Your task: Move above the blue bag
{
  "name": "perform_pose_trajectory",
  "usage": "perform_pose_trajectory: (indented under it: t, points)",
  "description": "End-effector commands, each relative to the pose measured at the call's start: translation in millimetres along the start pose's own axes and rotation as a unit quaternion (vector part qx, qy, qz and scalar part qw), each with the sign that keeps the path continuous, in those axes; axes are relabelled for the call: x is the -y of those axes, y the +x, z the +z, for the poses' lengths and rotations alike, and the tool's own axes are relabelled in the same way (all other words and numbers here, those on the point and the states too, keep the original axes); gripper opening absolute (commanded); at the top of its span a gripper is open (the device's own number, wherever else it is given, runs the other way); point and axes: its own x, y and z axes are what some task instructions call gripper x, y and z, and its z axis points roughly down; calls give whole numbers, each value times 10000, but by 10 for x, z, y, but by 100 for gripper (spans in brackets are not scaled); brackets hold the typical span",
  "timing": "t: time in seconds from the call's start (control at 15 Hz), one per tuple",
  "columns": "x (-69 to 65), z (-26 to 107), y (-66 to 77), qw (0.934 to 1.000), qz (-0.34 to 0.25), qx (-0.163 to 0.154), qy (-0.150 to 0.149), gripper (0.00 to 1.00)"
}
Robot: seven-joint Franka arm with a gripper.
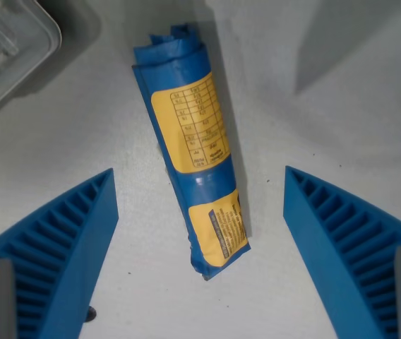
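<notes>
A blue bag (pixel 190 145) with yellow label panels lies rolled up on the grey table, running from the top centre down toward the lower middle of the wrist view. My gripper (pixel 199 180) hangs directly over it, open. One blue ribbed finger (pixel 59 247) stands at the wrist view's left of the bag and the other blue ribbed finger (pixel 349 240) at the wrist view's right. Neither finger touches the bag, and nothing is held between them.
A clear plastic container (pixel 6 42) sits at the top left corner of the wrist view. The grey table (pixel 327 92) carries a darker shadow at the upper right.
</notes>
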Motion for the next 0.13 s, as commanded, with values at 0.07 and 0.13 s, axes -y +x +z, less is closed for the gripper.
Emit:
perform_pose_trajectory:
  t: [0.07, 0.13]
  points:
    - [7, 28, -66, 9983, -208, -347, -419, 100]
    - [7, 28, -66, 9983, -208, -347, -419, 100]
